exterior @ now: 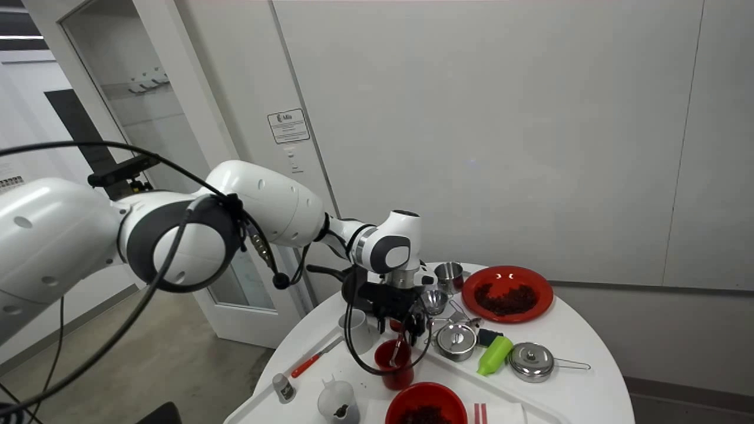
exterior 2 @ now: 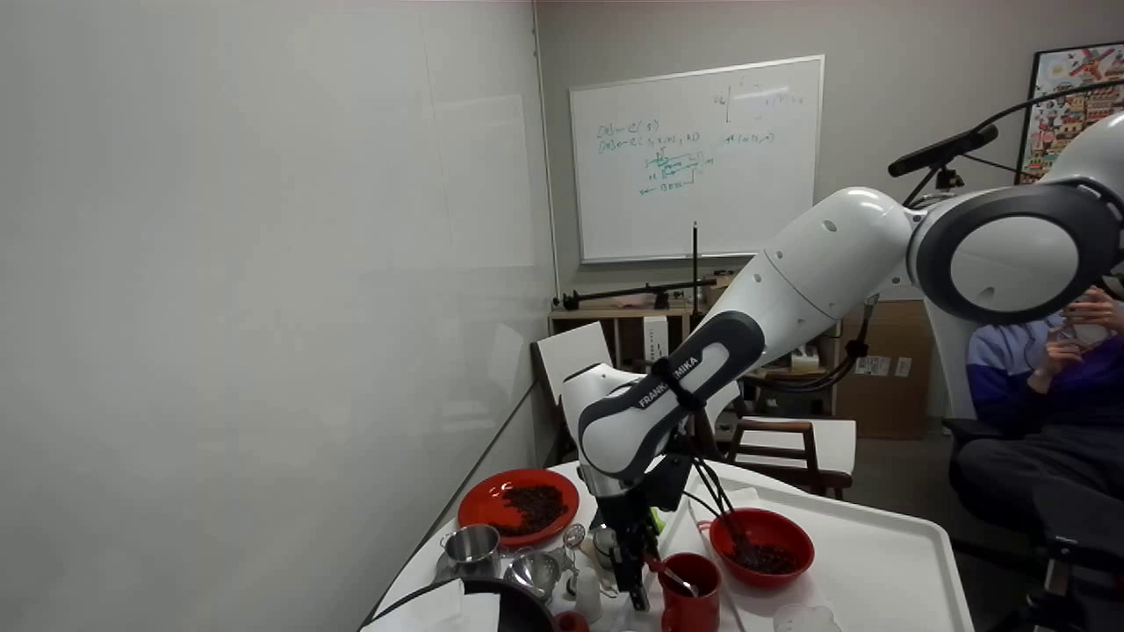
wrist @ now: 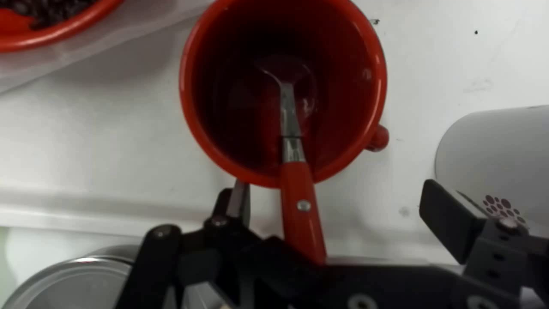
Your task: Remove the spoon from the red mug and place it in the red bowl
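Note:
The red mug (exterior: 402,380) stands upright on the white tray; it also shows in an exterior view (exterior 2: 687,613) and from above in the wrist view (wrist: 192,116). The spoon (wrist: 300,210) leans in it, its metal end inside and its red handle sticking out over the rim. My gripper (wrist: 343,210) is open, one finger on each side of the handle, with the left finger nearer to it. The handle's end is hidden behind the gripper body. The red bowl (exterior 2: 797,540), holding dark bits, sits beside the mug; its rim shows in the wrist view (wrist: 64,36).
A white mug (wrist: 493,154) stands close to the right finger. Metal pots (exterior: 456,343), a green bottle (exterior: 495,355) and a red plate (exterior: 480,282) with dark bits lie beyond the tray edge. A red-handled knife (exterior: 306,365), a white pitcher (exterior: 337,400) and a black pan (exterior 2: 520,606) are nearby.

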You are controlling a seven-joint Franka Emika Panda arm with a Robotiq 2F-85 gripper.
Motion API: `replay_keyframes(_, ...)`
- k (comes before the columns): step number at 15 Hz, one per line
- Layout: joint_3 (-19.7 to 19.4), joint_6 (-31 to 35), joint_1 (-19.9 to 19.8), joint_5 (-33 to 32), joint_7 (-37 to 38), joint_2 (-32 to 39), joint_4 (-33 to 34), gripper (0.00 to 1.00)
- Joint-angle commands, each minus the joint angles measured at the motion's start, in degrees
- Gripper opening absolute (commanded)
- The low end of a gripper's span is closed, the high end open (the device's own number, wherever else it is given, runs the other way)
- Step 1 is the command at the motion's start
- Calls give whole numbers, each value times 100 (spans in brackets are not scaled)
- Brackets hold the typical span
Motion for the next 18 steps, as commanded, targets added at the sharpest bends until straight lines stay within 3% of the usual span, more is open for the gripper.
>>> replay_keyframes(1, 68, -630, 19, -36, 93, 685, 1319, 83)
replay_keyframes(2, 28, -774, 36, 22, 54, 833, 1623, 84)
replay_keyframes(3, 33, -886, 23, 32, 45, 942, 1861, 60)
replay_keyframes(6, 56, -1171, -56, 49, -48, 1156, 2414, 52)
replay_keyframes(12, 151, -1362, -185, 49, -376, 1096, 2666, 8)
replay_keyframes(14, 170, -1485, -189, 34, -536, 1013, 2662, 2)
replay_keyframes(18, 208, -1678, -179, 24, -819, 913, 2687, 7)
